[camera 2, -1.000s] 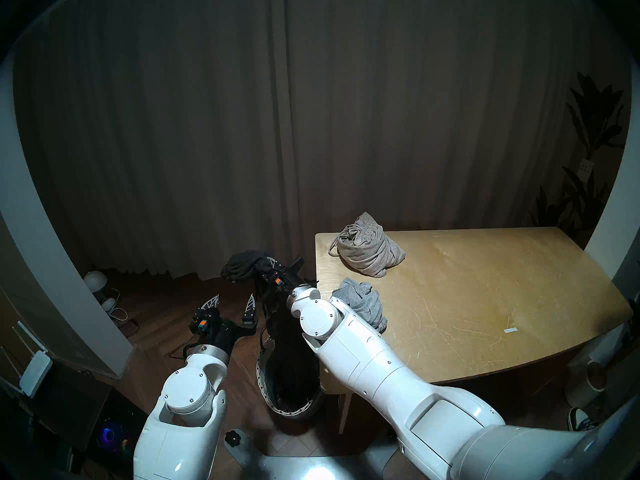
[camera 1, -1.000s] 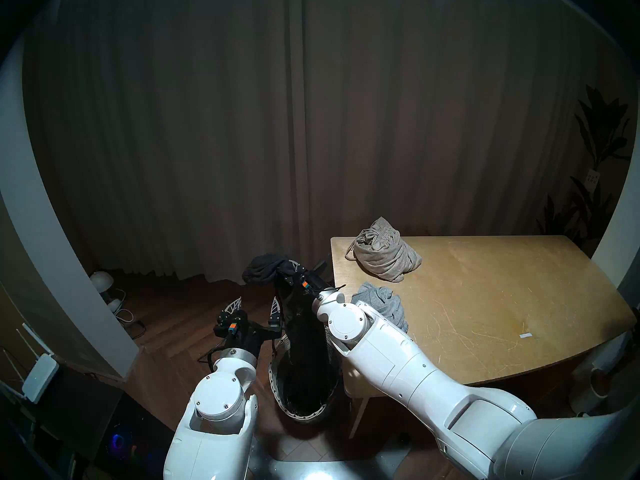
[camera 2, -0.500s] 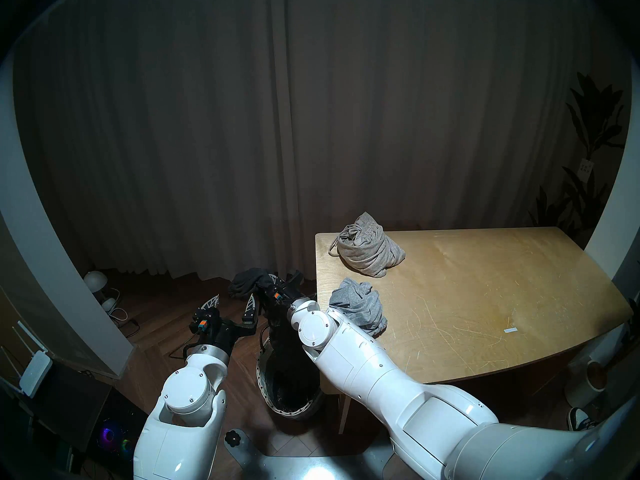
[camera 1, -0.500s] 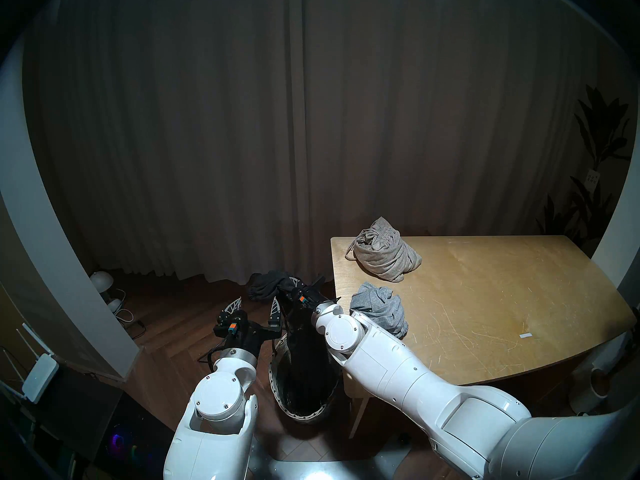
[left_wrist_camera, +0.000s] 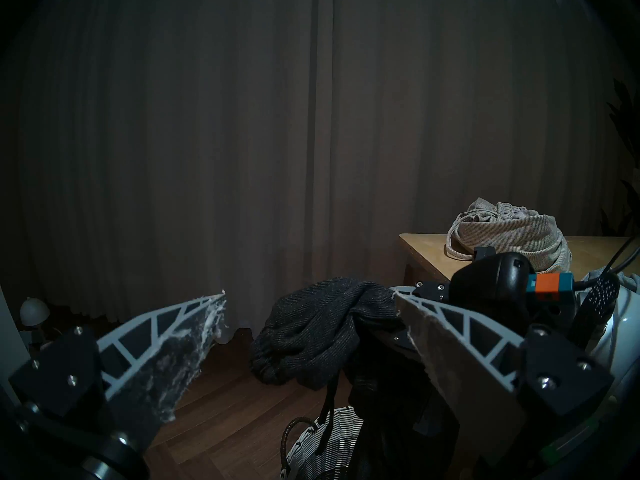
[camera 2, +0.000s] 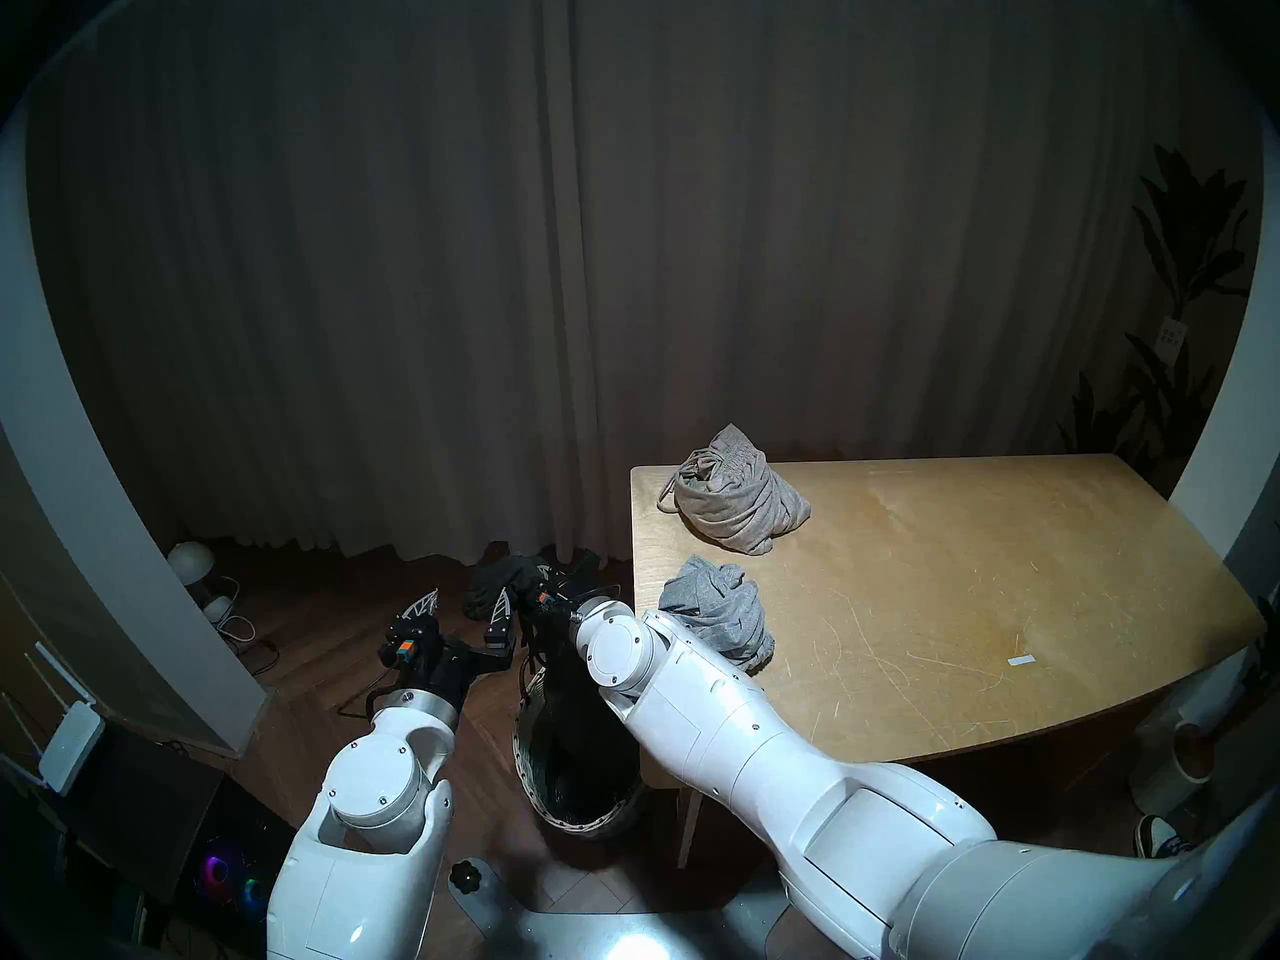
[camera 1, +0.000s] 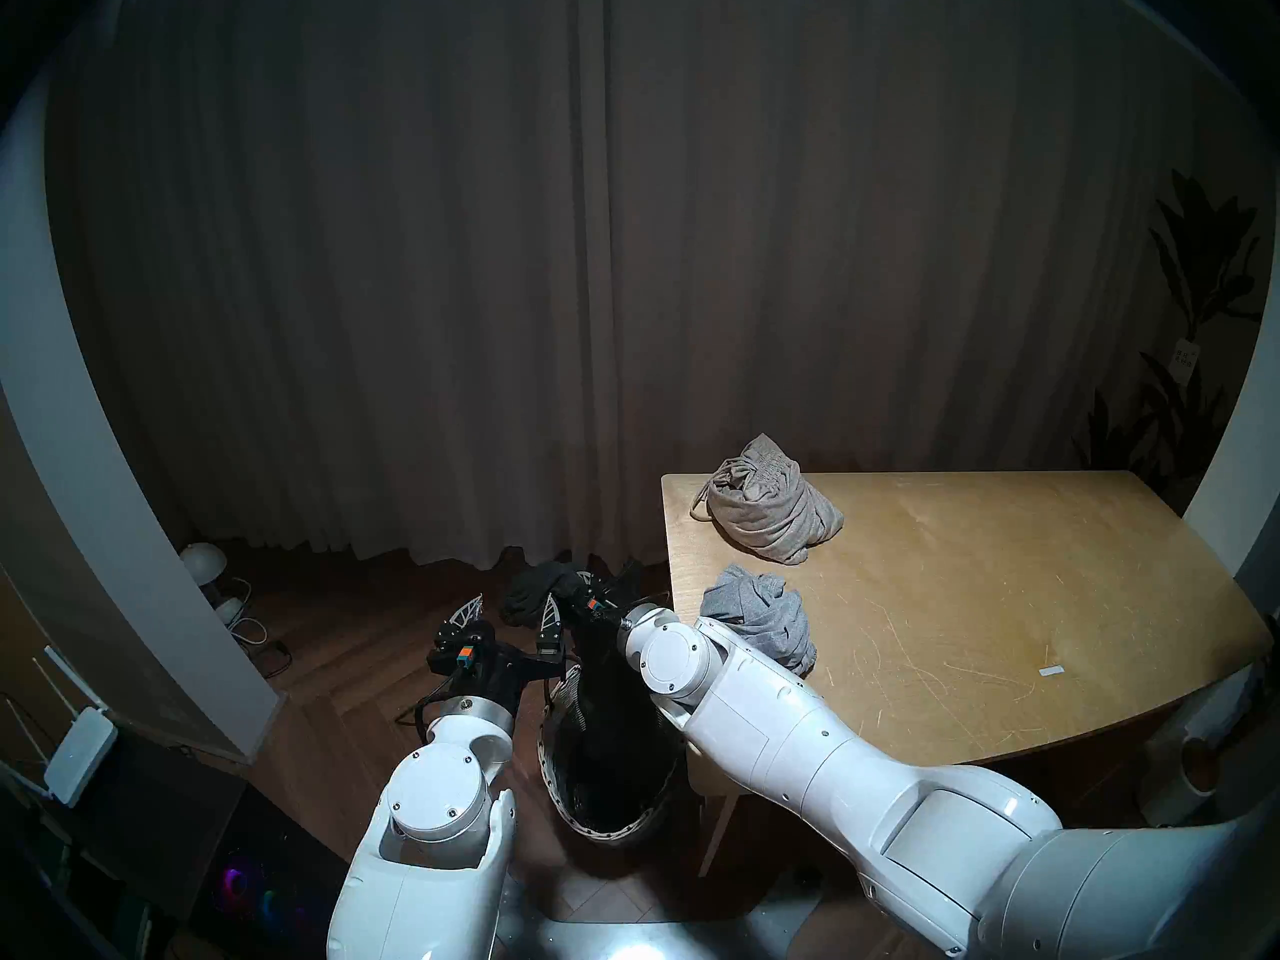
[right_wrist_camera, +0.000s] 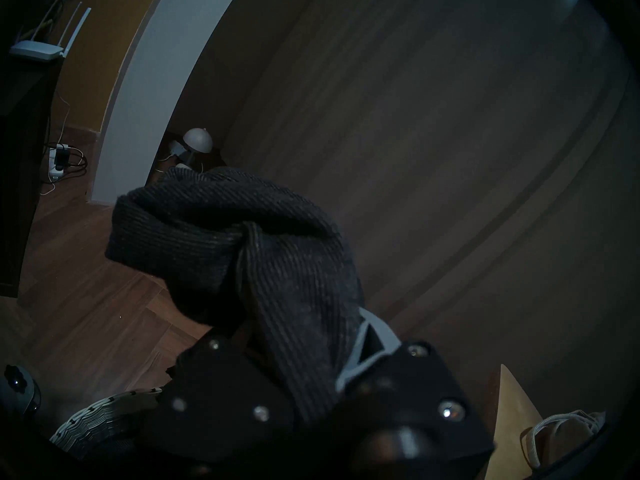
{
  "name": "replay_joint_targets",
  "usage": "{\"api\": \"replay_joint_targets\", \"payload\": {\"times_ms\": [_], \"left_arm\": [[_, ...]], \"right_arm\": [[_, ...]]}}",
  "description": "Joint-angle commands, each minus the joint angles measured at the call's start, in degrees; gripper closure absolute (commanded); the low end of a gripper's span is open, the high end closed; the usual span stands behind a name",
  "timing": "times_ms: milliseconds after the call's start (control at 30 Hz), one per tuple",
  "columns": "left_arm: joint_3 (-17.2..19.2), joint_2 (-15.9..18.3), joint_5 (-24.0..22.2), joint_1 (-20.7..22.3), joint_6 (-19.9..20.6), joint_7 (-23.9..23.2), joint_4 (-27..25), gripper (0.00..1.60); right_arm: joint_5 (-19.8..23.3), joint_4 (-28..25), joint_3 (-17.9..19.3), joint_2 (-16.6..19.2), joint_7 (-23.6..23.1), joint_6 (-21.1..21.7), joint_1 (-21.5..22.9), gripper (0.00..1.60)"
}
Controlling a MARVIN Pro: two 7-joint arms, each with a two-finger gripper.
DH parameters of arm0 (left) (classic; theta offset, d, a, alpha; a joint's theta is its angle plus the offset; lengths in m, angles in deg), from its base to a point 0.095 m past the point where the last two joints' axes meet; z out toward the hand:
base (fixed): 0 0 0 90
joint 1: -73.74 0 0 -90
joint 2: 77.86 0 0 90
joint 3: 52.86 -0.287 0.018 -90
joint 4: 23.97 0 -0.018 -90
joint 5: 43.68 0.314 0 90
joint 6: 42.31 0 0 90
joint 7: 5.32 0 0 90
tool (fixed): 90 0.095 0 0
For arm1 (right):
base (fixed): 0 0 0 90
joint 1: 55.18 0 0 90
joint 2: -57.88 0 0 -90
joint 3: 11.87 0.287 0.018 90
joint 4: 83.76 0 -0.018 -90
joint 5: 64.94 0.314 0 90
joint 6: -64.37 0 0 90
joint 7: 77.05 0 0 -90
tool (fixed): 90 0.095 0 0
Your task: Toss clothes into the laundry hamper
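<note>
Right jaws (camera 1: 578,586) clench black knit garment (camera 1: 537,591) above hamper (camera 1: 554,764); left jaws (camera 1: 509,612) gape.

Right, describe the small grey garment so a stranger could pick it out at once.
Start at the light wooden table on the robot's right. The small heather-grey crumpled garment lies by its left edge, nearer the robot. Unlike the bigger beige-grey ribbed bundle behind it, it is cooler grey with no drawstring.

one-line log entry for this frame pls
right gripper: shut on black knit garment | garment hanging into hamper | left gripper: open, empty | table: two garments
</note>
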Motion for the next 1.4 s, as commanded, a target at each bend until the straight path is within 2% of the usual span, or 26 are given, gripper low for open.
{"api": "replay_joint_targets", "payload": {"times_ms": [0, 33, 67, 100, 133, 167, 200, 233, 700, 967, 1100, 1200, 1233, 1267, 1300, 1333, 1367], "left_arm": [[0.12, -0.04, -0.01, 0.35, -0.22, 0.11, -1.29, 0.00], [0.12, -0.04, -0.01, 0.35, -0.22, 0.11, -1.28, 0.00], [0.12, -0.04, -0.01, 0.36, -0.22, 0.11, -1.28, 0.00], [0.12, -0.04, -0.01, 0.36, -0.22, 0.11, -1.28, 0.00], [0.12, -0.04, -0.01, 0.36, -0.22, 0.11, -1.28, 0.00], [0.12, -0.04, -0.01, 0.36, -0.22, 0.11, -1.28, 0.00], [0.12, -0.04, -0.01, 0.36, -0.22, 0.11, -1.28, 0.00], [0.12, -0.04, -0.01, 0.35, -0.22, 0.11, -1.29, 0.00], [0.12, -0.04, -0.01, 0.34, -0.20, 0.12, -1.32, 0.00], [0.11, -0.03, -0.01, 0.39, -0.25, 0.10, -1.22, 0.00], [0.11, -0.03, -0.01, 0.43, -0.27, 0.09, -1.14, 0.00], [0.10, -0.02, -0.01, 0.50, -0.28, 0.07, -0.96, 0.00], [0.10, -0.02, -0.01, 0.50, -0.28, 0.07, -0.96, 0.00], [0.10, -0.01, -0.01, 0.52, -0.28, 0.06, -0.89, 0.00], [0.09, -0.01, -0.01, 0.54, -0.27, 0.05, -0.84, 0.00], [0.08, -0.01, -0.01, 0.56, -0.26, 0.05, -0.72, 0.00], [0.08, -0.01, -0.01, 0.56, -0.26, 0.05, -0.72, 0.00]], "right_arm": [[0.35, -3.21, 1.12, 0.04, 0.85, -0.12, 1.18, 1.60], [0.27, -3.43, 1.21, 0.17, 0.89, -0.07, 1.18, 1.60], [0.19, -3.95, 1.39, 0.75, 0.63, -0.20, 1.26, 1.52], [-0.13, -4.28, 1.30, 1.19, 0.69, -0.54, 1.32, 1.26], [-0.13, -4.63, 1.42, 1.45, 0.64, -0.58, 1.26, 0.33], [-0.13, -4.63, 1.42, 1.45, 0.64, -0.58, 1.26, 0.33], [-0.11, -4.95, 1.55, 1.69, 0.60, -0.54, 1.20, 0.09], [-0.15, -5.58, 1.68, 2.15, 0.45, -0.73, 1.09, 0.00], [-0.30, -8.12, 1.92, 4.05, 0.06, -2.25, 0.92, 0.00], [1.25, -8.32, 3.99, 2.51, 1.14, -1.71, 2.65, 0.00], [2.92, -8.75, 5.89, 1.24, 1.75, -0.96, 3.98, 0.00], [4.48, -8.47, 9.40, -0.59, 3.89, 0.50, 7.32, 0.00], [4.48, -8.47, 9.40, -0.59, 3.89, 0.50, 7.32, 0.00], [4.70, -8.56, 10.37, -0.71, 4.49, 0.55, 8.61, 0.00], [4.45, -10.22, 12.17, -0.85, 4.83, 0.64, 7.64, 0.00], [4.86, -10.77, 14.02, -0.74, 5.56, 1.16, 9.55, 0.00], [4.86, -10.77, 14.02, -0.74, 5.56, 1.16, 9.55, 0.00]]}}
